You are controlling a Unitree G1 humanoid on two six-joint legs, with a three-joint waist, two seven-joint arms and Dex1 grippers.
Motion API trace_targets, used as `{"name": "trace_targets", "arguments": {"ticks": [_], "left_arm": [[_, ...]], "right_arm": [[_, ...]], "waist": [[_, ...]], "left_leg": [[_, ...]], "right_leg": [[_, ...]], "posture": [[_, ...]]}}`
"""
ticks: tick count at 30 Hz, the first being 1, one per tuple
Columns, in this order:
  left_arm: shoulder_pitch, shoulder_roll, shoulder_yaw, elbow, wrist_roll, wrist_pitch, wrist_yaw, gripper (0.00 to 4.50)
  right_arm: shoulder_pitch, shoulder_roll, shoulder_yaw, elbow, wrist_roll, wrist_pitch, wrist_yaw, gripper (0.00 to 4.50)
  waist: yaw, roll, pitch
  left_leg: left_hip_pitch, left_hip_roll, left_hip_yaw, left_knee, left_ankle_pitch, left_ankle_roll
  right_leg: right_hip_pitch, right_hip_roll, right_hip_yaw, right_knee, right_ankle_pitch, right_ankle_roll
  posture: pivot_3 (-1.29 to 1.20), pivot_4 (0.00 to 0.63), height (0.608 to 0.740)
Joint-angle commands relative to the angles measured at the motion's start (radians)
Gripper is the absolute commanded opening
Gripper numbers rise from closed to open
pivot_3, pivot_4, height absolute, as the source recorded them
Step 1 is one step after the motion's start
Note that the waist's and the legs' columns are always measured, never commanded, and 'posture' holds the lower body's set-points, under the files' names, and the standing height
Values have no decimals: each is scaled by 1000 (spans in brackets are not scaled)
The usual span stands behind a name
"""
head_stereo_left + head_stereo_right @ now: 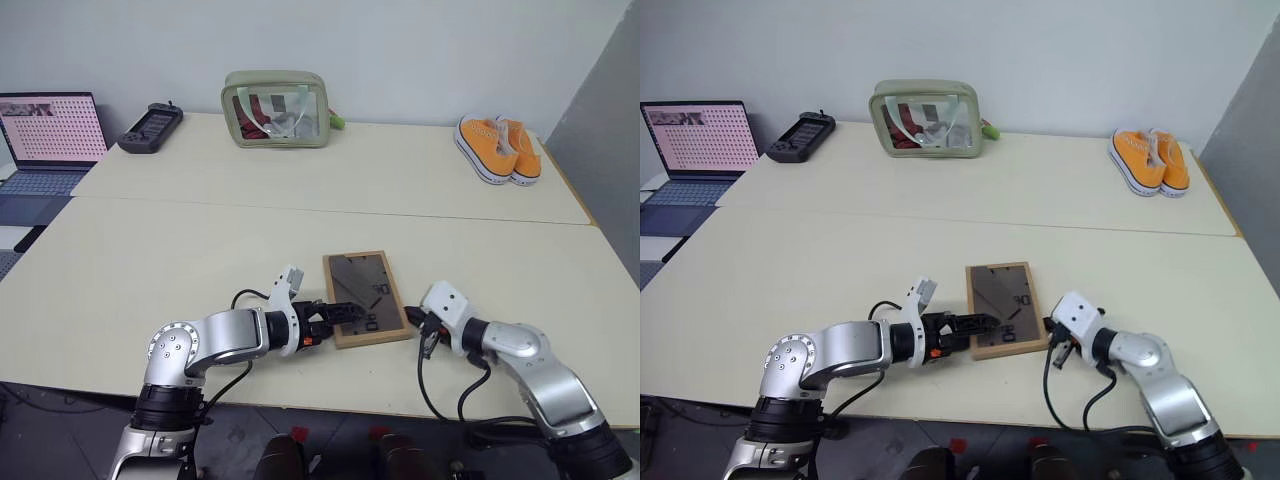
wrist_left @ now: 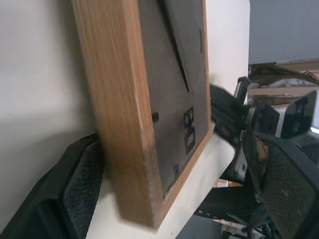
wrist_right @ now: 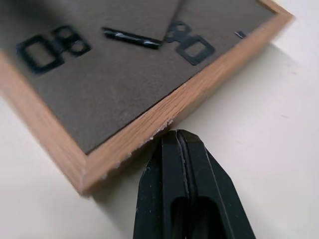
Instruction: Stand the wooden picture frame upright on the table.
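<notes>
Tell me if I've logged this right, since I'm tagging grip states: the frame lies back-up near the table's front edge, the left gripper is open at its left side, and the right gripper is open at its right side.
One thing is wrong: the right gripper is shut, its fingers pressed together at the wooden picture frame's edge, as the right wrist view shows. The frame does lie back-up on the table, with the left gripper open at its left side.

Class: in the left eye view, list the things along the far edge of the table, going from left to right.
Laptop → black handheld device → green transparent pouch → orange shoes.

Silver arms, black cables, black hands
</notes>
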Motion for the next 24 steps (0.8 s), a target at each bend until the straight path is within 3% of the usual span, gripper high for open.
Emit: {"name": "trace_targets", "arguments": {"ticks": [1, 12, 24], "left_arm": [[-12, -3, 20, 9, -8, 10, 9, 4469], [-26, -19, 39, 21, -8, 11, 25, 4469], [-20, -61, 68, -3, -8, 4, 32, 2052]], "right_arm": [[-4, 2, -16, -53, 15, 25, -17, 0], [-9, -17, -27, -21, 18, 20, -19, 0], [-19, -18, -25, -18, 24, 24, -19, 0]], "waist": [[0, 0, 0], [0, 0, 0], [0, 0, 0]], "left_leg": [[0, 0, 0, 0, 0, 0], [0, 0, 0, 0, 0, 0], [-1, 0, 0, 0, 0, 0]], "right_leg": [[0, 0, 0, 0, 0, 0], [0, 0, 0, 0, 0, 0], [-1, 0, 0, -1, 0, 0]], "posture": [[0, 150, 740], [0, 150, 740], [0, 150, 740]]}}
